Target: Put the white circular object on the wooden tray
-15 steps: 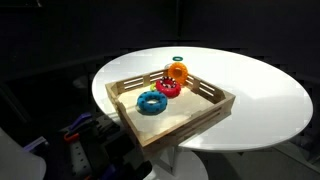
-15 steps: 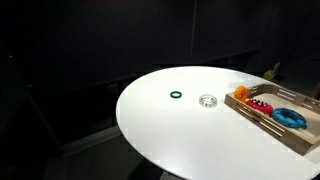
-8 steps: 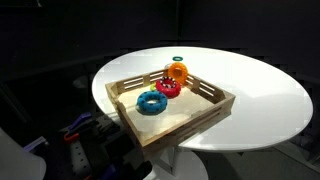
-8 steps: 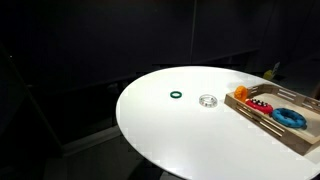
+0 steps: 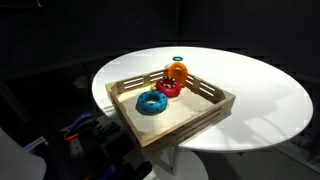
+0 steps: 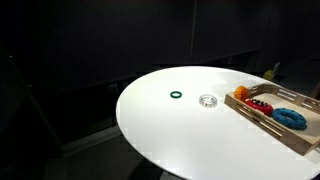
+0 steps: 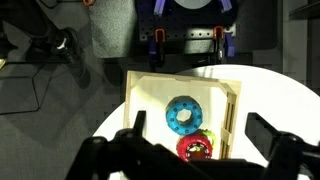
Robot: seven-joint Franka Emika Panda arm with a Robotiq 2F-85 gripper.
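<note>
The white circular object (image 6: 208, 100) is a small pale ring lying on the round white table, left of the wooden tray (image 6: 262, 113) and right of a tiny green ring (image 6: 176, 96). I cannot make it out in the wrist view. The wooden tray (image 5: 200, 113) holds a blue ring (image 5: 151, 102), a red ring (image 5: 168, 88) and an orange ring (image 5: 177, 72). In the wrist view my gripper (image 7: 200, 126) is open and empty, high above the tray (image 7: 148, 100), with the blue ring (image 7: 183, 116) and red ring (image 7: 195, 148) between its fingers. The gripper does not show in the exterior views.
The round white table (image 5: 270, 95) has dark surroundings and its edge drops off all round. The robot base with cables (image 5: 90, 145) stands at the tray's near side. The tiny green ring also shows beyond the tray (image 5: 178, 58).
</note>
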